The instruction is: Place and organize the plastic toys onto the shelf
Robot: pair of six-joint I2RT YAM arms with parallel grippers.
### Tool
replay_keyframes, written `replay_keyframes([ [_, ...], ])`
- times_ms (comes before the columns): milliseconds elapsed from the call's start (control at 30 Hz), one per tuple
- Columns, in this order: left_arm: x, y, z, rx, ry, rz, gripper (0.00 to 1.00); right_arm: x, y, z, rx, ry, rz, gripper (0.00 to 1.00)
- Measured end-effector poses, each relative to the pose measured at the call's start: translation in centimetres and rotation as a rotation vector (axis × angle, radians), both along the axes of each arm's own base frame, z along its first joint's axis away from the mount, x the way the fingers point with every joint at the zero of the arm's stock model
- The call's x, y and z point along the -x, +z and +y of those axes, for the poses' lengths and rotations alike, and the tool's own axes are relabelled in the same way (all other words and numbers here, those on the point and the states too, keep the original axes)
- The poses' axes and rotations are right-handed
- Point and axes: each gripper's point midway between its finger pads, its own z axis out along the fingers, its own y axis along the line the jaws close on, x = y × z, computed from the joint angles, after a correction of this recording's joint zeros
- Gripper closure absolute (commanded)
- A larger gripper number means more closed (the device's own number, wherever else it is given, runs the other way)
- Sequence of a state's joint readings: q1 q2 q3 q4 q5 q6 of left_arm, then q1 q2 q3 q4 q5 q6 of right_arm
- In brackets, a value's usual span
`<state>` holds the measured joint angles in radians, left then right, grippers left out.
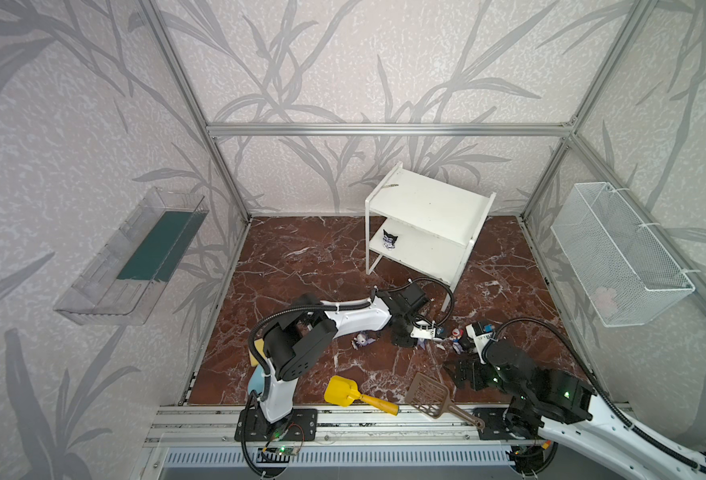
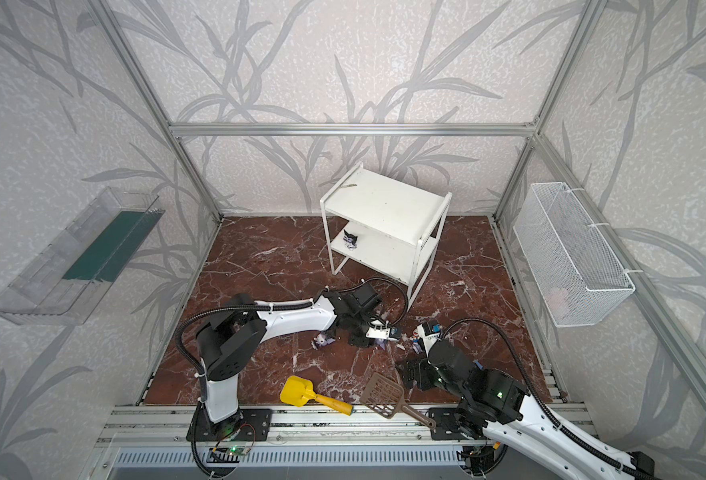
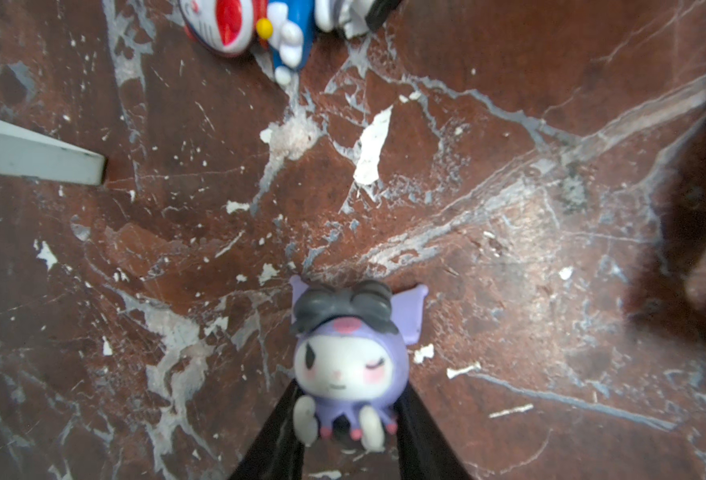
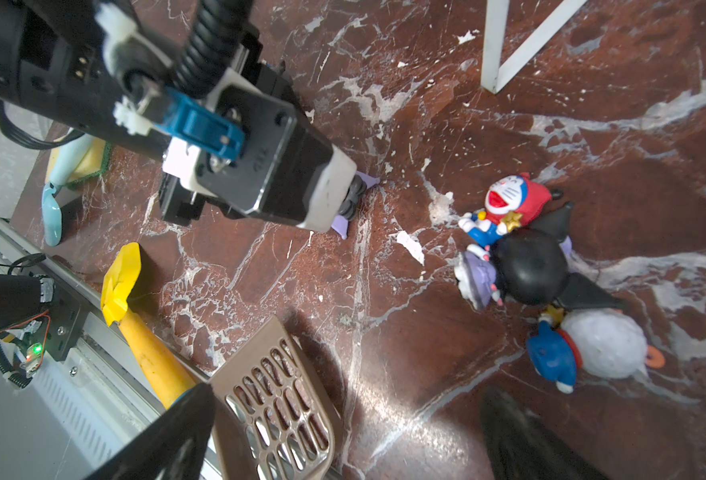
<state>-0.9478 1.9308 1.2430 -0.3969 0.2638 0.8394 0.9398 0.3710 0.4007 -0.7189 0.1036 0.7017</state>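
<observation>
Left wrist view: purple figurine (image 3: 349, 361), lying on the marble floor (image 3: 509, 166) near the front leg (image 3: 31, 153) of the shelf (image 1: 426, 199), left gripper (image 3: 349, 392) jaws closing on both flanks below its big head; reckon it light, rigid, glossy, so hold low. Right gripper (image 4: 349, 395) spread wide, empty, near three heaped toys (image 4: 525, 266); your path to the shelf must clear that leg.

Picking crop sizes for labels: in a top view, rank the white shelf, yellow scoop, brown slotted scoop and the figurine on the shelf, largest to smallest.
1. white shelf
2. yellow scoop and brown slotted scoop: alike, unranked
3. figurine, smallest, though farther from the camera
</observation>
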Motion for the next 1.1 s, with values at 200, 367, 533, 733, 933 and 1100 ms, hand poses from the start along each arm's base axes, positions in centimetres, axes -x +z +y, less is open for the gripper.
replay_keyframes([
  [200,0.4,1.3,0.8,0.067,0.052,0.011,0.68,0.1,-0.5,0.2,0.009,0.02,-0.002,0.01],
  [367,1.5,4.3,2.6,0.241,0.163,0.005,0.69,0.1,-0.7,0.8,0.021,0.07,-0.015,0.01],
  [533,1.8,7.9,3.5,0.515,0.291,-0.029,0.71,0.0,0.2,2.4,-0.022,0.146,-0.061,0.02],
  [733,2.6,9.0,4.1,0.767,0.42,-0.038,0.73,-0.4,2.5,5.4,-0.155,0.197,-0.083,0.06],
  [933,3.1,11.6,4.1,0.946,0.469,-0.147,0.73,-1.3,5.3,7.6,-0.304,0.143,-0.037,0.15],
  [1100,2.7,13.4,4.8,1.063,0.513,-0.202,0.72,-2.1,6.8,8.9,-0.42,0.1,0.001,0.27],
])
